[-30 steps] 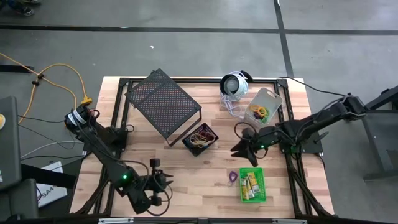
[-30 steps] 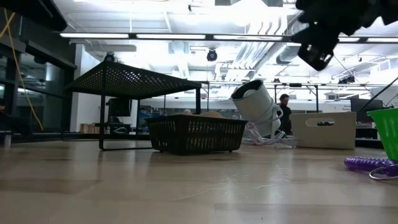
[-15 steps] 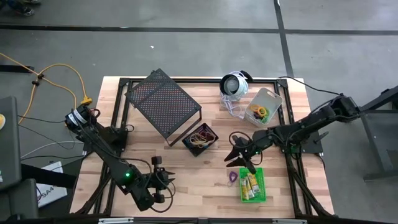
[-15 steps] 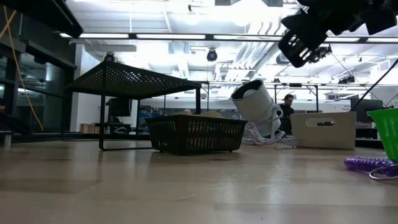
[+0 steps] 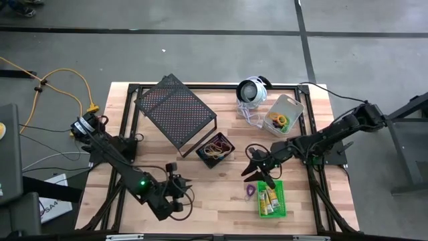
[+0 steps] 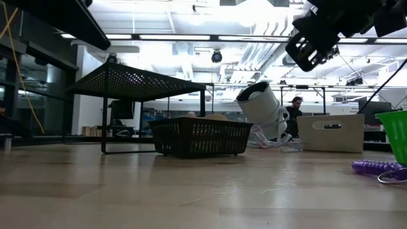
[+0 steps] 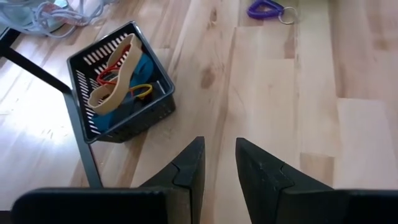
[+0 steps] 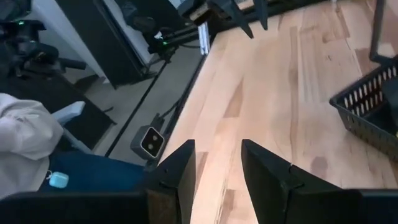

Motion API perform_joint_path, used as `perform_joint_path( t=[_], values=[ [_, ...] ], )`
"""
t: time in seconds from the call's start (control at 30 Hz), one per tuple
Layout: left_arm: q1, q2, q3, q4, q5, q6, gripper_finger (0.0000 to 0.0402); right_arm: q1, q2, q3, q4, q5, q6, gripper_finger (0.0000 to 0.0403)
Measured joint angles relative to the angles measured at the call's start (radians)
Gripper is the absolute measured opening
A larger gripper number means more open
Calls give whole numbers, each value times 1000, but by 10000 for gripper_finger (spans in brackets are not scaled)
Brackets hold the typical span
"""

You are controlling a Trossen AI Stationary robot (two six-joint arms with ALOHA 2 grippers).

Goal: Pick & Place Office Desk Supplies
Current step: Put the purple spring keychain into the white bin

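My right gripper (image 5: pixel 252 166) is open and hovers above the table, just left of the green bin (image 5: pixel 271 199), which holds little yellow pieces (image 5: pixel 270 197). A purple loop (image 5: pixel 250 190) lies flat on the wood below it, beside the green bin. The low view shows the right gripper (image 6: pixel 311 44) well above the table, and the purple loop (image 6: pixel 375 167) on the wood. The black bin (image 5: pixel 215 148) holds several elastic loops (image 7: pixel 115 68). The grey bin (image 5: pixel 282 117) stands near the far right. My left gripper (image 5: pixel 180 191) is open near the table's near edge, touching nothing.
The large black mesh rack (image 5: pixel 175 110) stands at the far left, next to the black bin. The round white-and-black device (image 5: pixel 251 91) with its cord sits at the far edge. Bare wood (image 5: pixel 207 184) lies between the two grippers. A person's clothing (image 8: pixel 25 143) shows beyond the table.
My right gripper has moved toward the table's left and near edge, closer to the purple loop, and has stayed open. My left arm has shifted a little toward the table's right.
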Motion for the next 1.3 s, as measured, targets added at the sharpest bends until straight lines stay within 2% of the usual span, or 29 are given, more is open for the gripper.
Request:
perform_joint_path(
  t=[0.1,0.27,0.47,0.73,1.0,1.1,1.3],
  values=[
    [17,0,0,0,0,0,84,8,1,45,-115,25,7,117],
    [46,0,0,0,0,0,84,38,29,202,-402,69,-10,117],
    [82,0,0,0,-1,0,84,78,131,348,-603,76,-71,117],
    [130,0,0,0,-3,0,84,123,311,457,-693,-32,-136,117],
    [175,0,0,0,-3,0,84,185,416,515,-683,-46,-127,117],
    [191,0,0,0,-3,0,84,189,428,552,-729,-23,-128,117],
    [223,0,0,0,-3,0,84,186,428,652,-911,100,-128,117]
  ],
)
